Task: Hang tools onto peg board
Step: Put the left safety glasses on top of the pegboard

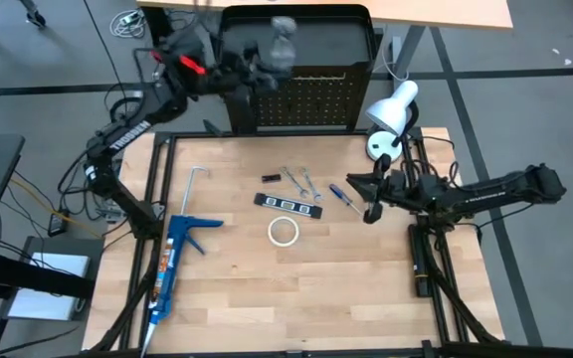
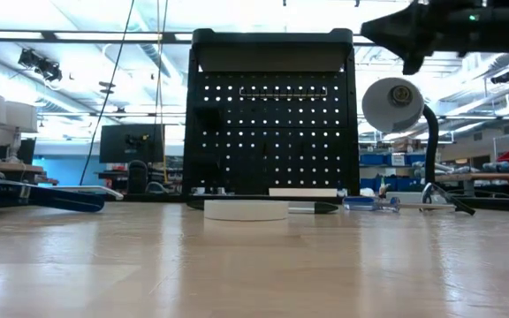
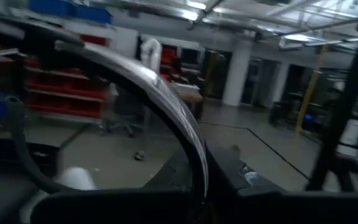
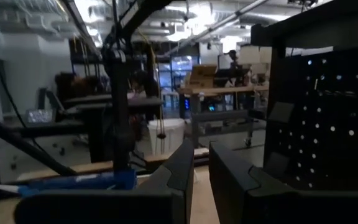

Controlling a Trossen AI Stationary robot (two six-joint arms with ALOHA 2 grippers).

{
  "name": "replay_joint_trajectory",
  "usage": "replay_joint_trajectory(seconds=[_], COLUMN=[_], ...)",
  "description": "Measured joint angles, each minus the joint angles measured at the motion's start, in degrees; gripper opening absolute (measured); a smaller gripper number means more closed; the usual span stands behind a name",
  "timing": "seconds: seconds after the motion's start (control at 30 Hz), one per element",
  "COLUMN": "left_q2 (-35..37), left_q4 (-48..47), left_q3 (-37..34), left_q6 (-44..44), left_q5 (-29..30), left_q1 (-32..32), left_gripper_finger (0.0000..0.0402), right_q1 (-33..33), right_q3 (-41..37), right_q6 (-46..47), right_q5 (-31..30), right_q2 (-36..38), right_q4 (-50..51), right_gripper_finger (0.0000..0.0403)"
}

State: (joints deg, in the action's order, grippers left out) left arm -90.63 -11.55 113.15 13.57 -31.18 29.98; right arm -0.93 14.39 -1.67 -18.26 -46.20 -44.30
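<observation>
Wooden table [image 1: 267, 288]: white tape ring [image 1: 284, 231] roughly mid-table. Black strip with white marks [image 1: 287, 204] just behind it, wrenches [image 1: 299, 181] beyond that, blue-handled screwdriver [image 1: 343, 197] right of strip. Blue caulking gun [image 1: 172, 261] well left. Peg board [image 1: 301, 75] and white desk lamp [image 1: 390, 117] at far edge.

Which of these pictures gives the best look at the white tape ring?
The high view: the white tape ring shows as a full open circle lying flat on the table. The low view shows only its edge, a thin white band. Neither wrist view shows it.

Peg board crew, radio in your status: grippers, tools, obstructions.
Left gripper shut, up at peg board top. Right gripper hovering by screwdriver, holding nothing. Tape ring, wrenches on table. Lamp beside board.
</observation>
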Motion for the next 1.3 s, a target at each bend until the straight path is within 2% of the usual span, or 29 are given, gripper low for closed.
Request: replay_joint_trajectory(seconds=[0.13,0.23,0.53,0.7,0.97,1.3], left_q2=[0.1,0.2,-4.2,-7.0,-8.4,-7.4], left_q4=[-6.4,-6.8,-8.4,-7.4,-8.1,-12.0], left_q3=[5.6,7.5,7.8,7.8,7.8,7.9], left_q6=[-1.4,-0.5,7.5,7.9,5.0,1.2], left_q5=[0.2,0.5,-1.1,-1.3,-1.0,-1.8], left_q1=[4.4,7.1,13.0,15.5,17.5,17.7], left_gripper_finger=[0.0021,0.0021,0.0021,0.0021,0.0021,0.0021], right_q1=[-0.2,-0.2,-0.2,-0.2,-1.0,-1.7], right_q3=[1.9,2.6,2.6,2.6,2.6,2.6], right_q6=[0.4,1.8,3.8,6.3,8.6,8.6], right_q5=[-0.2,-0.2,-0.2,0.3,2.0,2.1], right_q2=[-4.5,-8.4,-21.1,-27.1,-34.4,-38.1], right_q4=[0.4,-1.4,-14.0,-19.4,-24.5,-30.2], right_gripper_finger=[0.0057,0.0057,0.0057,0.0057,0.0057,0.0057])
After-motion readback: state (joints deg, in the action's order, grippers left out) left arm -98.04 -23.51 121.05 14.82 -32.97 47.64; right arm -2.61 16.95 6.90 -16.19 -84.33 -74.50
